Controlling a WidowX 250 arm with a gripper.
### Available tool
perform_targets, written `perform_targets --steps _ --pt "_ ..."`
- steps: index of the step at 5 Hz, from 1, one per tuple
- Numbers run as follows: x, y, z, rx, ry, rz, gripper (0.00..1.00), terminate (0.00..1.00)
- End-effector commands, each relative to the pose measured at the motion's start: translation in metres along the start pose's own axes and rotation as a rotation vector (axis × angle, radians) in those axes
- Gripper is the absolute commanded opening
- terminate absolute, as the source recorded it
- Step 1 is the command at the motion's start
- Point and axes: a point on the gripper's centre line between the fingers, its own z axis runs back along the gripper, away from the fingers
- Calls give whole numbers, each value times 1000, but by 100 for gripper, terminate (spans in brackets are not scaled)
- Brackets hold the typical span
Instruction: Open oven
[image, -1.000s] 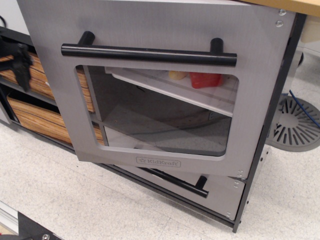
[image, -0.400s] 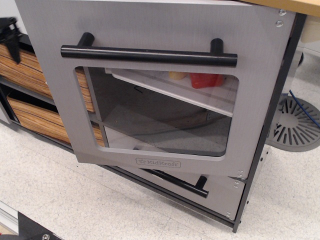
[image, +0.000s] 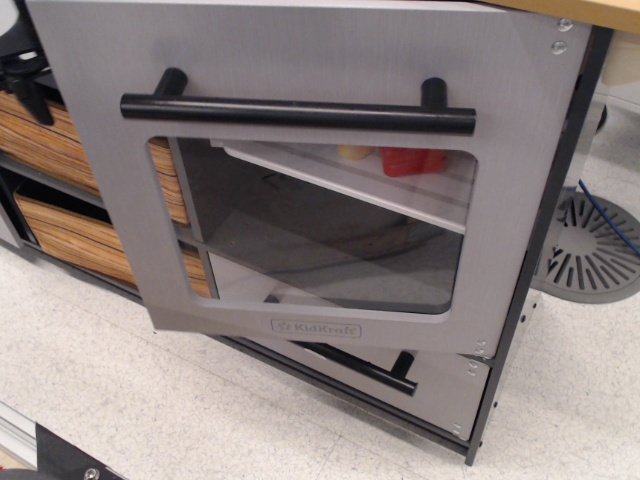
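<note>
The silver-grey oven door (image: 500, 210) fills most of the view. It stands swung partly open, hinged on its right side, with its left edge out from the cabinet. Its long black bar handle (image: 298, 113) runs across the top, above the clear window (image: 320, 235) and the KidKraft logo (image: 316, 327). Through the window I see a white shelf (image: 340, 180) with a red item (image: 410, 160) and a yellow item (image: 352, 152). My gripper (image: 22, 78) shows only as a black shape at the far left edge, off the door. Its jaws are not clear.
A narrow grey drawer front with a shorter black handle (image: 385, 365) sits below the door. Wood-grain drawers (image: 60, 235) are at the left behind the door's edge. A wooden countertop (image: 590, 12) is at the top right. A grey round slotted base (image: 590, 245) lies on the floor at the right.
My gripper has moved up and to the right, toward the door's left edge. The door has swung slightly further open.
</note>
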Motion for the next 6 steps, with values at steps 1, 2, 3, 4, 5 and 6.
perform_targets --steps 1,2,3,4,5,6 --pt "-44 6 37 -82 -7 -242 100 0" --pt "-64 17 41 -97 3 -333 100 0" --pt "-76 30 43 -102 25 -382 100 0" --pt "-94 35 44 -100 55 -430 100 0" --pt "-110 25 50 -130 101 -445 100 0" --pt "-118 15 53 -144 119 -470 100 0"
